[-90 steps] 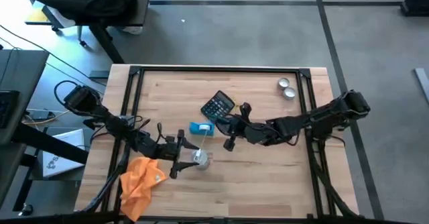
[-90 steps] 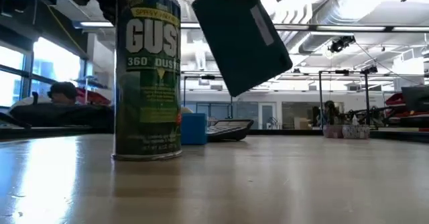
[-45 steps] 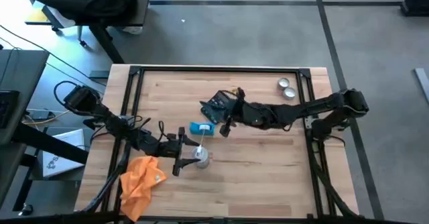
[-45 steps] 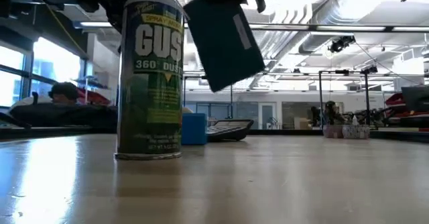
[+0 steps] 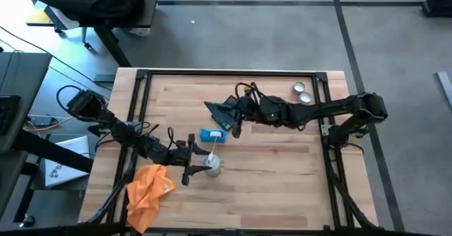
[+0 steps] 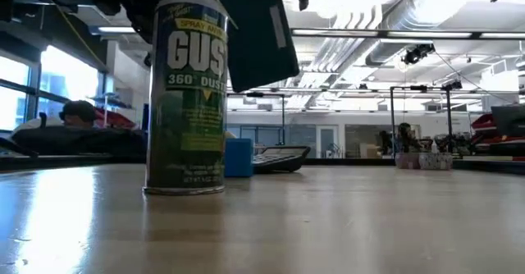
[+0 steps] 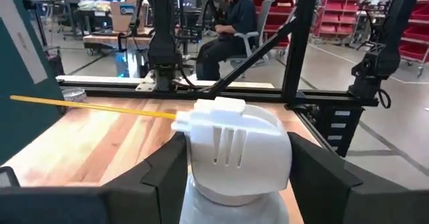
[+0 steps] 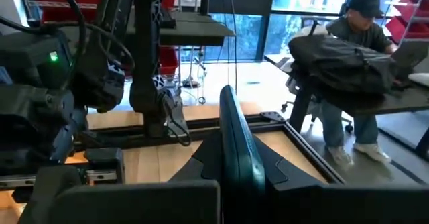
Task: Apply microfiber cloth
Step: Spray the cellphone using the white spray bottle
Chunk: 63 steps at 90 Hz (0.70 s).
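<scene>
High view shows the left gripper (image 5: 200, 160) clamped around one white-capped spray can (image 5: 211, 164), seemingly steadying it upright on the surface (image 5: 282, 186). Beside that gripper, toward the surface's near edge, lies the one microfiber cloth (image 5: 149, 190), untouched, so wiping looks yet to begin. Farther out, the right gripper (image 5: 231, 113) pinches one flat dark teal object (image 5: 219, 109), tilted in the air above one blue box (image 5: 211, 136), probably presenting it for cleaning. Two small tins (image 5: 302, 92) sit well beyond it.

Bright even indoor light, window glare, soft shadows
</scene>
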Each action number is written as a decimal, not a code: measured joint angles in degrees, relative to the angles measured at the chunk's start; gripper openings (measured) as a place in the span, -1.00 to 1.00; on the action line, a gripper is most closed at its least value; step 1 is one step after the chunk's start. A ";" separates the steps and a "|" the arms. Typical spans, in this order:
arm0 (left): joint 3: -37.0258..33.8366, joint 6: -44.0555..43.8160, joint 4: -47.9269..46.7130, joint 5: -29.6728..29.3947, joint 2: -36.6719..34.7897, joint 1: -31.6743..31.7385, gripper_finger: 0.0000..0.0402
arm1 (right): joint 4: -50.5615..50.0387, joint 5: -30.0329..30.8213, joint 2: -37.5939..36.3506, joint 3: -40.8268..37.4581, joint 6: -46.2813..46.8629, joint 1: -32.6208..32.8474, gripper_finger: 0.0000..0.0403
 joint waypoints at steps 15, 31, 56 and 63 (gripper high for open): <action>0.02 -0.99 -0.04 -0.12 0.13 0.00 -0.08 | 0.07 0.00 0.02 0.00 -0.02 0.00 -1.00; 0.00 -0.11 0.33 2.01 0.20 -0.17 -0.18 | 0.00 0.01 0.02 0.00 0.14 0.00 -1.00; -0.15 0.18 -0.52 3.16 0.50 -0.20 0.28 | -0.95 0.02 0.02 0.00 0.18 0.04 -1.00; -0.15 0.21 0.21 3.13 0.42 -0.20 0.34 | -1.12 0.02 0.02 0.00 0.20 0.04 -1.00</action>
